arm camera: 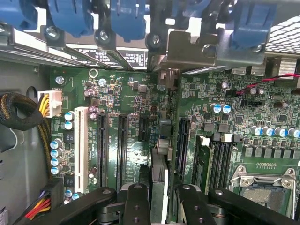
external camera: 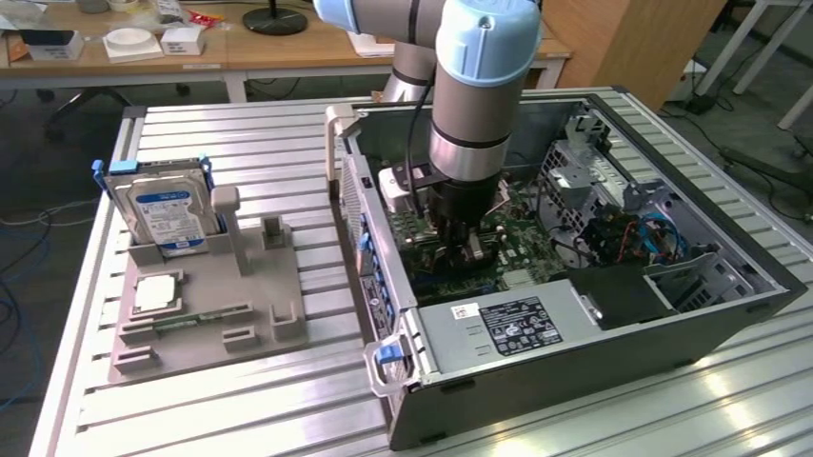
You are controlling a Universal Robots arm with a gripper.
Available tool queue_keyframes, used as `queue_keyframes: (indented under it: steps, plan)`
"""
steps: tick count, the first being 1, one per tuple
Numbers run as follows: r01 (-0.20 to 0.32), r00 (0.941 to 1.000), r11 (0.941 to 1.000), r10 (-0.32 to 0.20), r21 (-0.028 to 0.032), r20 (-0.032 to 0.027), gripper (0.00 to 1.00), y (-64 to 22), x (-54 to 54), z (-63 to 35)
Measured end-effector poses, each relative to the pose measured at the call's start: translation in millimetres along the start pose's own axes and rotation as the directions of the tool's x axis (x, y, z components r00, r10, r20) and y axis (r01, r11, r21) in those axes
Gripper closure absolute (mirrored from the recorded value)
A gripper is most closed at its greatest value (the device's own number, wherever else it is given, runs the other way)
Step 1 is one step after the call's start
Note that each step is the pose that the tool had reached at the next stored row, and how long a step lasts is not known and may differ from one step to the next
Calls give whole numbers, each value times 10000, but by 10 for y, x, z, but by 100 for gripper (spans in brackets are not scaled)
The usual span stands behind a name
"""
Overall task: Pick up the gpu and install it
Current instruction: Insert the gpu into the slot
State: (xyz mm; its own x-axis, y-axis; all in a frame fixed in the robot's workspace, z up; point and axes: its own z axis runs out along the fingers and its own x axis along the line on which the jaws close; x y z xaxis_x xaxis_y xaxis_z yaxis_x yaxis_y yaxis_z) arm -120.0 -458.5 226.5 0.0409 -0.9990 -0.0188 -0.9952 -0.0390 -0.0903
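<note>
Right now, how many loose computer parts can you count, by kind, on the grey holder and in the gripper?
hard drive, upright in the grey holder: 1
memory stick, lying on the holder: 1
pale square chip, on the holder: 1
gpu, gripped edge-on by the gripper: 1
Total: 4

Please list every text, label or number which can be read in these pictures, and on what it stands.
None can be read.
Hard drive blue label: print blurred.
Power supply black label: too small.
Sticker above the motherboard: characters blurred.
</note>
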Motion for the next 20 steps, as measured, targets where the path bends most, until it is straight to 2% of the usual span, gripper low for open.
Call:
queue_keyframes:
  steps: [12,15,20]
  plan:
    - [-1,10000,10000,1,-7,2,73,3,0,2]
    - [2,10000,10000,-2,-19,-21,73,6,2,34]
    - [-1,10000,10000,1,-12,6,73,7,0,45]
